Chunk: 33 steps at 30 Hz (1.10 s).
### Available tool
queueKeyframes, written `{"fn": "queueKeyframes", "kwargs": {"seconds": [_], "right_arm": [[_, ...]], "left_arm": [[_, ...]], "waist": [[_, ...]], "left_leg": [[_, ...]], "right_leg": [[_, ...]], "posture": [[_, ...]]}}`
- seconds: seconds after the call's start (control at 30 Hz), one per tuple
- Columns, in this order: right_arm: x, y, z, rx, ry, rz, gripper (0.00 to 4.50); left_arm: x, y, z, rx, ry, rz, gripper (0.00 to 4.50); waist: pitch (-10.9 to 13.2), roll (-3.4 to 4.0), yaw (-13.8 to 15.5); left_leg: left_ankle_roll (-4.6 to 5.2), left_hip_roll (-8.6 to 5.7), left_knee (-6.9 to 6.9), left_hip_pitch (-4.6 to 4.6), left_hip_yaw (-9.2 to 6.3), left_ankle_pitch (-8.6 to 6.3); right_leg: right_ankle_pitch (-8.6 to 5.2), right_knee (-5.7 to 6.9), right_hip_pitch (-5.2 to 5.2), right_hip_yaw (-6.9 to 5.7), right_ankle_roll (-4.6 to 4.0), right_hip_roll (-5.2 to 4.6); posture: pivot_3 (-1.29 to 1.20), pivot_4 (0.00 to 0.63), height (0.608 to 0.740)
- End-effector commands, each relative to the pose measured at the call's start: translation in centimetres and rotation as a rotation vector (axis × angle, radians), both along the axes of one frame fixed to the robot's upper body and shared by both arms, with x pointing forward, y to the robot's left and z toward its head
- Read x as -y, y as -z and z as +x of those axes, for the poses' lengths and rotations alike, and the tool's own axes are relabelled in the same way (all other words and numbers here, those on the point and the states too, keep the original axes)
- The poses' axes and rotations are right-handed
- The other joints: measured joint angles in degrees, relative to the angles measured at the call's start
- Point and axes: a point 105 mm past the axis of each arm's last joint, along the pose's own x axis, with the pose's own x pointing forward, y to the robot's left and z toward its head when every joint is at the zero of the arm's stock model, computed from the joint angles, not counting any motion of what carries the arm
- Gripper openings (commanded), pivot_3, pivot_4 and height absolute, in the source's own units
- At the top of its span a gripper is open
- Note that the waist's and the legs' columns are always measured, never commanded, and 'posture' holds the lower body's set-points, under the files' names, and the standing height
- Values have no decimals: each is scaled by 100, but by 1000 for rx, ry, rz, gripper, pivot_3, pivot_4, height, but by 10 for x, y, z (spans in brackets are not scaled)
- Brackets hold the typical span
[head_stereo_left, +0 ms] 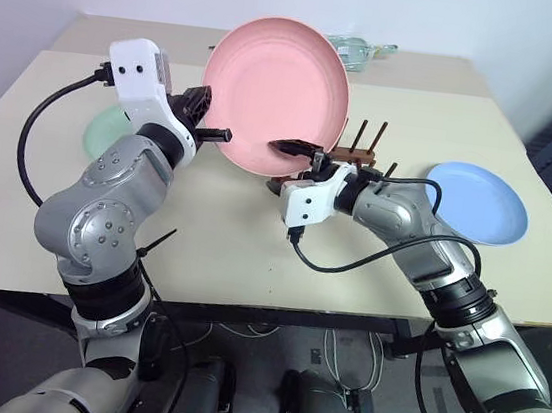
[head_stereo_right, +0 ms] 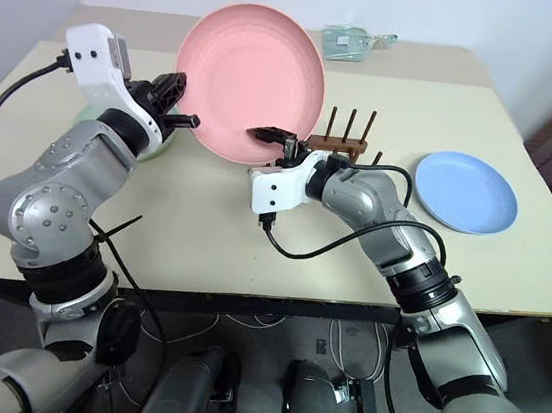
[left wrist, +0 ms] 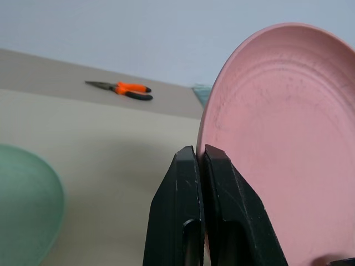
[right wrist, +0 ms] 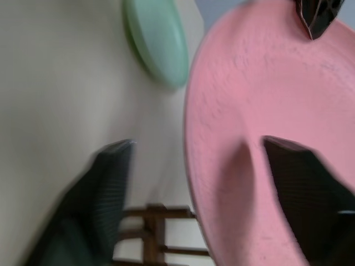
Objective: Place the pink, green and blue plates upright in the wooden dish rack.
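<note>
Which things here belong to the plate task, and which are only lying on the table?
For the task: pink plate, green plate, blue plate, wooden dish rack.
Lying about: orange pliers, clear packet at the far edge.

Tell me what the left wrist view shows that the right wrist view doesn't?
Only the left wrist view has the pliers. Only the right wrist view has the rack and both fingers of the right pincer, either side of the plate's rim, not closed. Both show the pink plate held up on edge and the green plate on the table.
</note>
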Motion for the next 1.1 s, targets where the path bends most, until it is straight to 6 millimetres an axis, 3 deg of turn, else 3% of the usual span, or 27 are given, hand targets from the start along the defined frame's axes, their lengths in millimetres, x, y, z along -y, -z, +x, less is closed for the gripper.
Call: {"fn": "queueKeyframes", "kwargs": {"seconds": [0.03, 0.1, 0.13, 0.2, 0.3, 0.33, 0.43, 0.53, 0.6, 0.73, 0.8, 1.1], "right_arm": [[3, -19, 2, 96, 15, 24, 1277], [3, -21, 2, 111, 16, 30, 247], [4, -24, 2, 123, 17, 40, 18], [6, -29, 1, 145, 20, 54, 0], [19, -48, 4, 151, 54, 163, 0], [27, -60, 6, 108, 74, 282, 0], [54, -90, 7, -70, 78, 618, 0], [86, -110, 5, -378, 19, 957, 0], [103, -121, 3, -566, -31, 1150, 0], [120, -121, -8, -810, -81, 1269, 0], [120, -114, -9, -847, -50, 1263, 0], [132, -97, 5, -969, 39, 1330, 0]], "left_arm": [[6, -10, -11, 58, 35, 7, 0], [7, -8, -12, 56, 46, -5, 0], [4, -12, -12, 71, 41, -42, 296], [-5, -23, -11, 110, 9, -125, 868], [-48, -52, -11, 253, -199, -272, 2276], [-62, -56, -12, 285, -268, -273, 2701], [-69, -44, -6, 275, -329, 26, 2701], [-44, 1, 1, 190, -178, 424, 2701], [-27, 26, -3, 186, -50, 565, 2701], [11, 78, -29, 109, 321, 515, 2701], [19, 90, -35, 77, 403, 490, 2701], [32, 100, -46, 53, 510, 445, 2701]], "waist": [[0, 0, -5], [1, 1, -16], [1, 0, -13], [2, -1, 2], [12, -13, 6], [12, -13, 3], [10, -3, -27], [12, 0, 2], [13, 3, 28], [15, 7, -8], [19, 20, -20], [19, 47, -12]], "left_leg": [[-1, 1, 0, 0, 0, 1], [-3, 3, -1, 1, -1, 2], [-6, 5, -2, 2, -2, 3], [-6, 5, -1, 2, -2, 4], [-6, 5, 1, 1, -6, 3], [-6, 5, 2, 1, -6, 3], [-10, 7, -11, 9, -1, 6], [-13, 8, -20, 17, 2, 7], [-11, 8, -20, 16, -3, 5], [-21, 2, -20, -2, -2, -12], [-24, 3, -25, -20, 1, -9], [-5, 6, -27, -22, 6, 3]], "right_leg": [[0, 0, 0, 0, 0, 1], [0, 0, 0, 0, 0, 5], [0, 0, 0, 1, -1, 7], [0, 1, 1, 1, -1, 7], [0, -3, 5, 1, -1, 6], [0, -4, 5, 1, -1, 7], [0, -2, 5, 2, -3, 11], [-1, 4, 9, 1, -4, 19], [0, 3, 15, 0, -5, 15], [0, -7, -12, 1, -8, -14], [-4, 4, -43, 3, -18, -19], [-4, 11, -49, 2, -26, -18]], "posture": [[0, 150, 740], [0, 150, 740], [0, 150, 740], [0, 150, 740], [0, 150, 740], [0, 150, 740], [0, 150, 740], [0, 150, 740], [0, 150, 740], [0, 150, 740], [0, 150, 740], [0, 150, 740]]}}
